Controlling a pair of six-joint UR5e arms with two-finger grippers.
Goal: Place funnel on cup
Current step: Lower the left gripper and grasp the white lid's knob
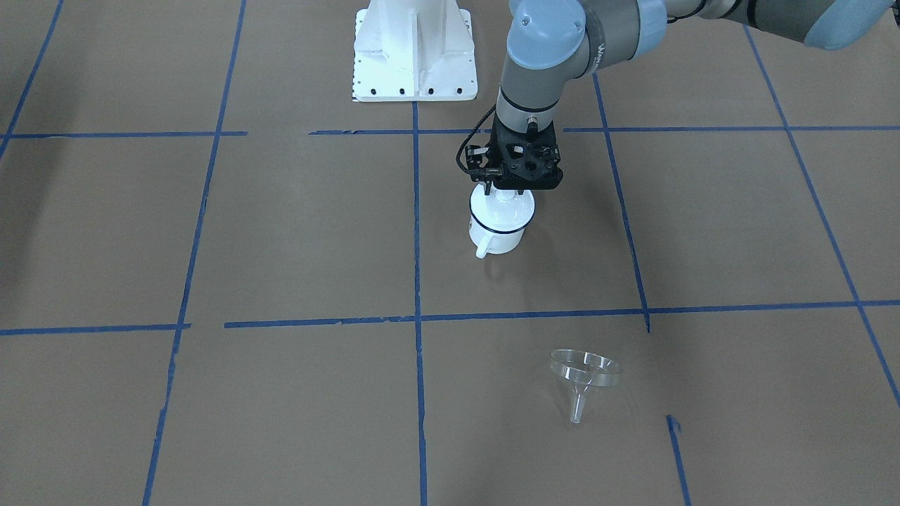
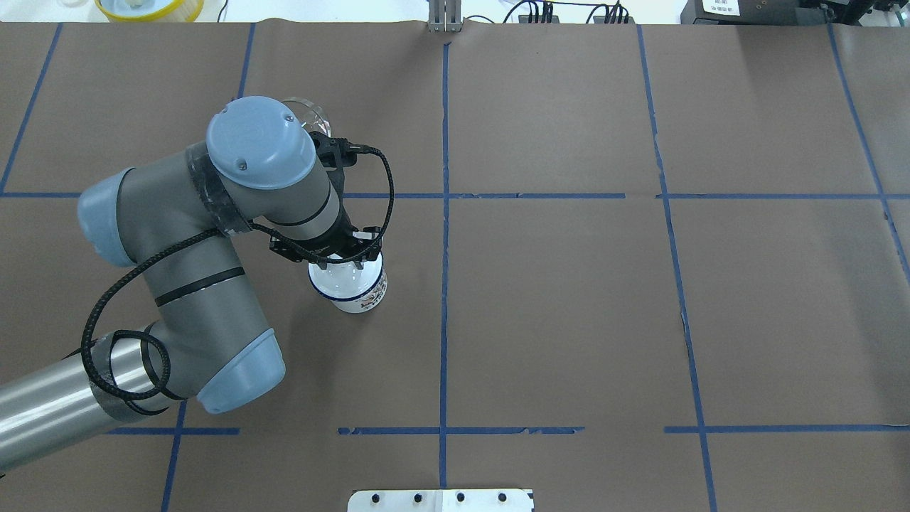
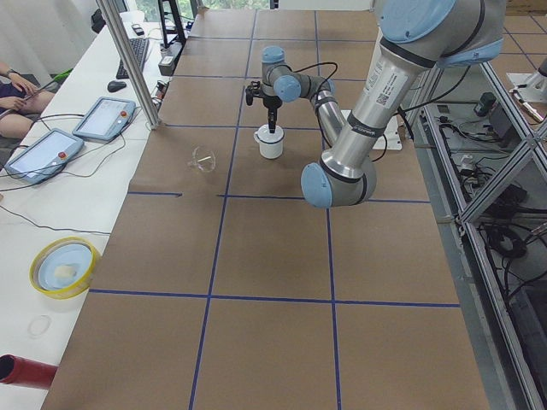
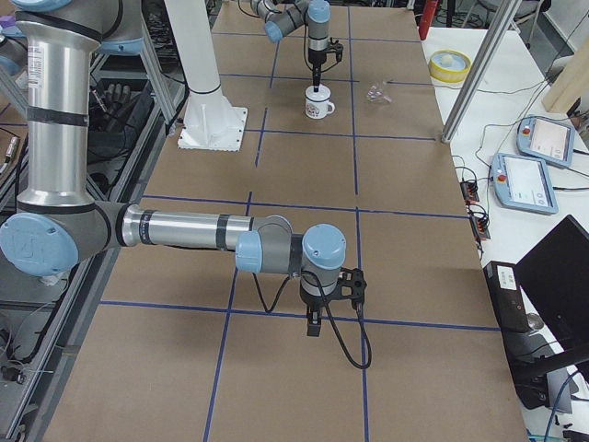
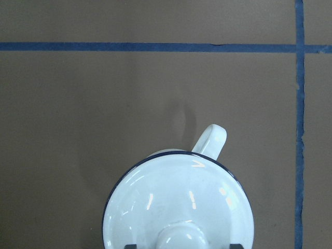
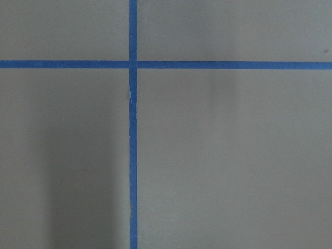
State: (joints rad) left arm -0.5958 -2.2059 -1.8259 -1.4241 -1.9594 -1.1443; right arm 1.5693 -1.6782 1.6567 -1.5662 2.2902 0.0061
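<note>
Left pincer (image 1: 505, 191) points straight down from its bent grey arm, just over the small white mug with the dark blue rim (image 1: 496, 228). The mug wears a round white lid with a knob (image 1: 508, 206). The small clear plastic funnel (image 1: 585, 374) lies tipped over on the brown table (image 1: 281, 246), far from the mug. From above, the arm hides part of the funnel. The left wrist camera shows the jaws spread, one each side of the knob, not touching. From the right end, the right pincer (image 4: 314, 324) points down; open or closed, I cannot tell.
</note>
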